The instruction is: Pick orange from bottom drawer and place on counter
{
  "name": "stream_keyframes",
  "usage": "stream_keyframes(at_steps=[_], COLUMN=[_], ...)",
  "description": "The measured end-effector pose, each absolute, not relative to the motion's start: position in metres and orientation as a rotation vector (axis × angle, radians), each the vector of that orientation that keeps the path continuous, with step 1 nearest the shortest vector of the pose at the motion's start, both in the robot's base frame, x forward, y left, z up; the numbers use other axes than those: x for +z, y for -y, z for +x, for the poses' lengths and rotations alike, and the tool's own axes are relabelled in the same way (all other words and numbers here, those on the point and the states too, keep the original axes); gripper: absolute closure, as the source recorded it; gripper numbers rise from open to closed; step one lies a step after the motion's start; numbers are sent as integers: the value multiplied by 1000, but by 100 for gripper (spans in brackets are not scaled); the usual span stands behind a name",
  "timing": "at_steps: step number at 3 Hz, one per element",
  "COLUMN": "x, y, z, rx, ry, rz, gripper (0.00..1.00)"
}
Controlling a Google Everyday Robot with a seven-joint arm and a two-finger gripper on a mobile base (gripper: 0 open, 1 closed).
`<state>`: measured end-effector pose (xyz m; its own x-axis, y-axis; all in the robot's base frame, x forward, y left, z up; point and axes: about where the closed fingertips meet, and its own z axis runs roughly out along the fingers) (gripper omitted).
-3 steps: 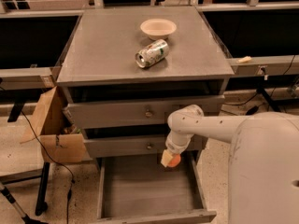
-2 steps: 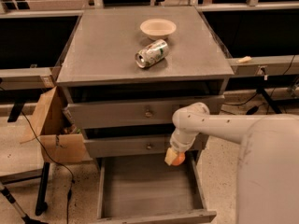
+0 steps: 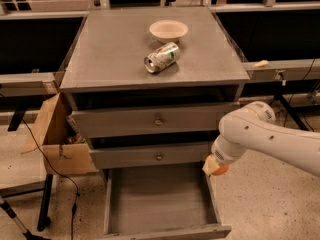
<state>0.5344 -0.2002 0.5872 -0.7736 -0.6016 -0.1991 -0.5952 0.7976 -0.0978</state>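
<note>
At the lower right of the frame, the orange (image 3: pixel 222 171) is held clamped in the gripper (image 3: pixel 215 166), just past the right edge of the open bottom drawer (image 3: pixel 157 206), below the counter surface (image 3: pixel 112 49).

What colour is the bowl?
The bowl is cream, camera view; pincer holds the orange by the bottom drawer.

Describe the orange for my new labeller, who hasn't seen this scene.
Find the grey cabinet whose bottom drawer stands open. Over that drawer's right wall, the robot's gripper holds the orange: small, round, bright, unlike the silver-green can on the counter.
</note>
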Motion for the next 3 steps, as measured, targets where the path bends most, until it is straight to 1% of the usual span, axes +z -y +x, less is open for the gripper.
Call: stream_keyframes(at_steps=[1, 2, 3], x=[683, 790, 828], y=[221, 214, 214], z=[515, 516, 512], rx=[-178, -307, -351], ry=[-2690, -2588, -2562], rz=[-896, -890, -873], gripper=[100, 100, 100])
